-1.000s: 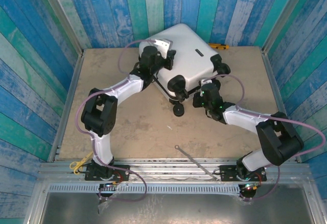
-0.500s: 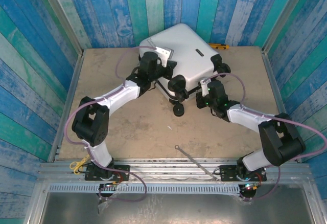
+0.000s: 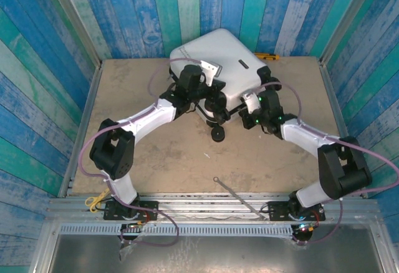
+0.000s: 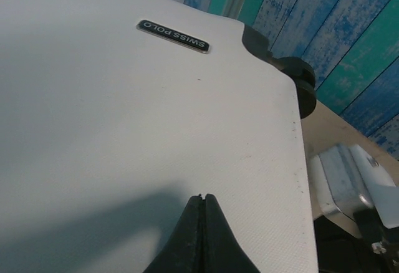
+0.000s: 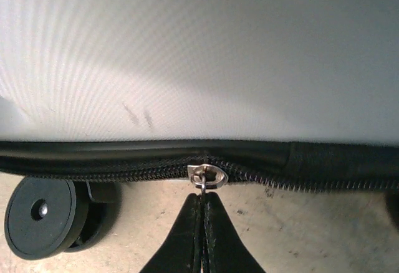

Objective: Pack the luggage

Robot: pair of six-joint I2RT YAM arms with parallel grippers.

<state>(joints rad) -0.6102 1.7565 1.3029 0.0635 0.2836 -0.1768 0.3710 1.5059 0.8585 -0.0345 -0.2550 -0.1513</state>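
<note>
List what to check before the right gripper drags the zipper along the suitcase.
1. Right gripper shut on the zipper pull: ok.
2. Left gripper shut, tips at the luggage shell: ok. Whether it presses down: cannot tell.
3. Luggage closed, as seen from the top camera: ok.
4. Zipper track free of caught fabric near the pull: ok.
5. Which side of the pull is already zipped: cannot tell.
6. Wheel clear of the fingers, below the track: ok.
</note>
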